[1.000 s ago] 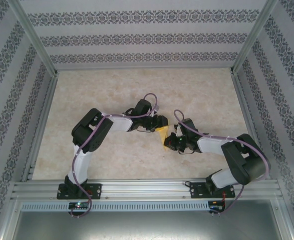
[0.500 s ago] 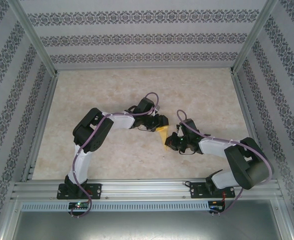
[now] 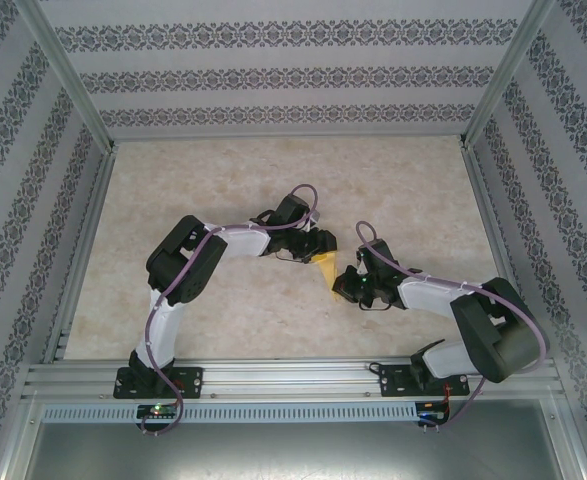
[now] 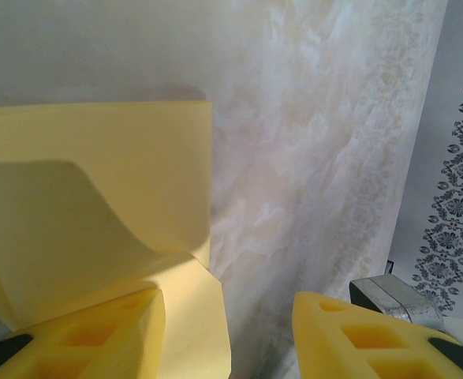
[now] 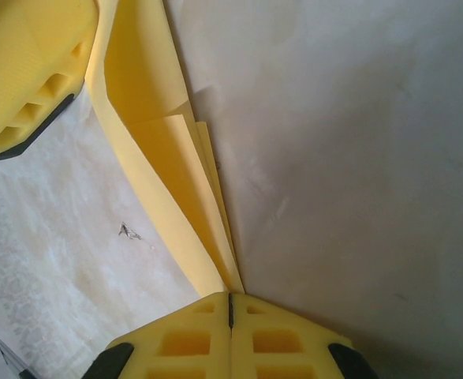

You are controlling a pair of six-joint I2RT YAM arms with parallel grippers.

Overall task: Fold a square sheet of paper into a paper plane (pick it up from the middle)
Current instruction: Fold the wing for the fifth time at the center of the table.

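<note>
The half-folded sheet of paper (image 3: 325,268) lies on the table (image 3: 223,180) at the centre of the top view, between the two grippers. The right gripper (image 5: 231,300) is clenched on it: at the bottom of the right wrist view its pads meet, with the layered yellow edges pinched in the seam. The left gripper (image 4: 229,308) is released, its fingers (image 4: 97,335) spread along the bottom of its view, and a curled flap lies beside the lower-left one. The step looks like setting a crease. Done well, the right holds firm while the left takes the loose flap near its edge and draws it flat, without pulling the layers out of line.
</note>
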